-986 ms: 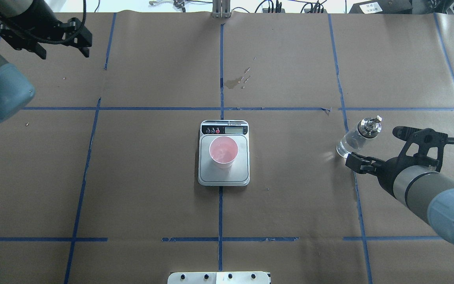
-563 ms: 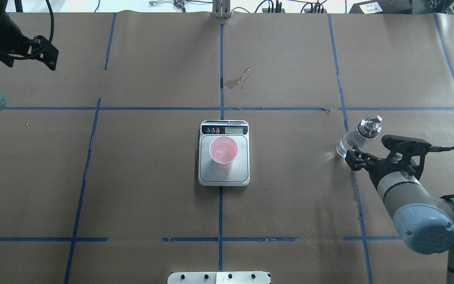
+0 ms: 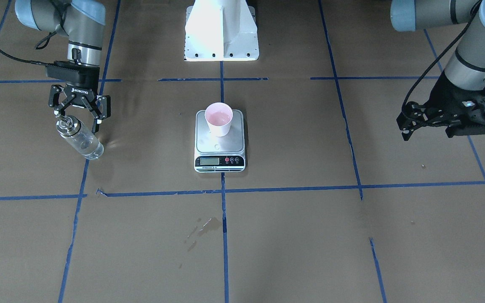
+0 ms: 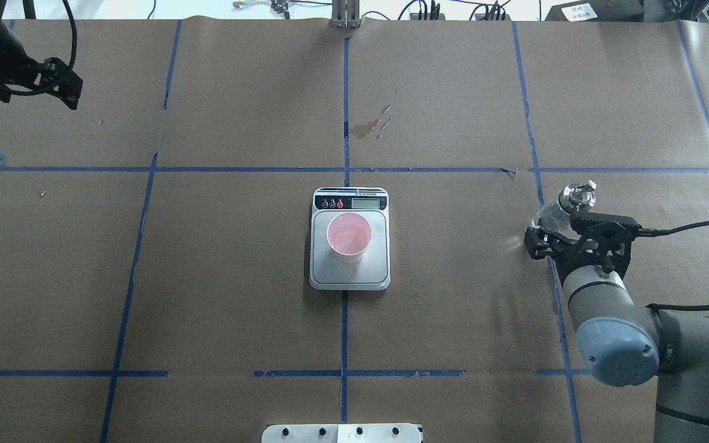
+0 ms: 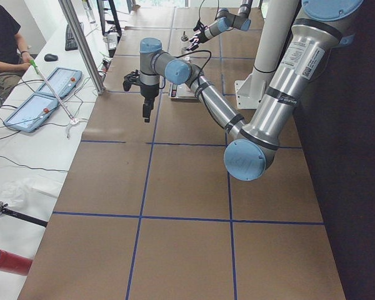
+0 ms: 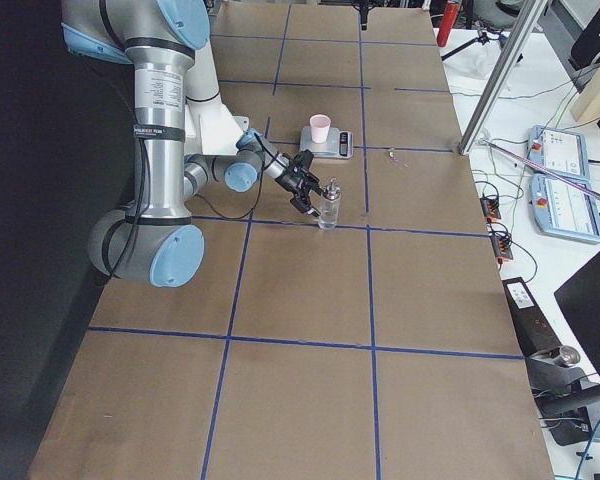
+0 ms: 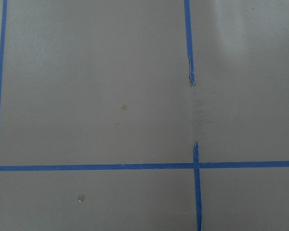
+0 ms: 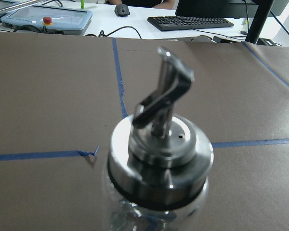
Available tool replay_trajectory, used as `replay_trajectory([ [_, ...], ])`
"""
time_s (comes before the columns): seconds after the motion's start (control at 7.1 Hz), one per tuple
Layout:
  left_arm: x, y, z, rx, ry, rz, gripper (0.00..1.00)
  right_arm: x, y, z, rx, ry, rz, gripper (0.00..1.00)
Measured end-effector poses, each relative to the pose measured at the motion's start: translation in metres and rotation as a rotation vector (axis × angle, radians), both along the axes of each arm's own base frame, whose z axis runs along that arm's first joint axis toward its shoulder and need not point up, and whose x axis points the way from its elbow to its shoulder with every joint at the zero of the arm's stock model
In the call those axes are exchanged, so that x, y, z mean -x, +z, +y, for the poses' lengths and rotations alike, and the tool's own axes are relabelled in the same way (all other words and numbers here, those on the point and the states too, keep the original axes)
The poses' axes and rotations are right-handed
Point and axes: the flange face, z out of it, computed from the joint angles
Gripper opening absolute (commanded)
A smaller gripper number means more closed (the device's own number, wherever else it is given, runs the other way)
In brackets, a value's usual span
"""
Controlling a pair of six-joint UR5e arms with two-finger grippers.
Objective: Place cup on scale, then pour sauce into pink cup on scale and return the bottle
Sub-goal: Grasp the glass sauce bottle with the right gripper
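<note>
tipping risk, front-facing view: the bottle (image 3: 83,143) could be toppled if the right gripper (image 3: 78,119) is closed off-centre or pushed further in, as only a narrow base is set on the table (image 3: 293,235); smooth glass is judged slippery, so a weak pinch could be slid out of.
bottle and hand, front-facing view: the bottle is stood unheld toward the left of this view; the gripper's jaws are spread wide, with the cap (image 3: 66,125) seen just below and between them. contact cannot be told.
overhead view: a spill could be caused if the bottle is carried tilted toward the cup (image 4: 349,234), which is stood on the scale (image 4: 349,274) at the table's middle, well apart. the spread gripper is seen over the bottle's body from the near side, the cap showing beyond it.
exterior right view: the bottle is seen upright, the gripper just beside it on the robot's side.
right wrist view: the cap is seen close ahead and low; no fingers are shown, so the cap rather than the glass could be caught if height is misjudged.
left gripper (image 3: 406,124): placed toward the table's far left corner, well apart from everything, jaws seemingly apart, nothing between them.
</note>
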Motion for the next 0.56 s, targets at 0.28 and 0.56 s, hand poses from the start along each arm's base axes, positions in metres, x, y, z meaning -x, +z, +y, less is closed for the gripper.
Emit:
replay_trajectory([
  [0.28,0.002,0.000,0.000,-0.001,-0.003,0.000,1.00,0.005,0.004,0.000,-0.007,-0.002,0.002,1.00],
  [0.56,0.006,-0.001,-0.001,-0.002,-0.012,0.002,1.00,0.014,0.008,-0.002,-0.007,-0.004,0.011,1.00],
])
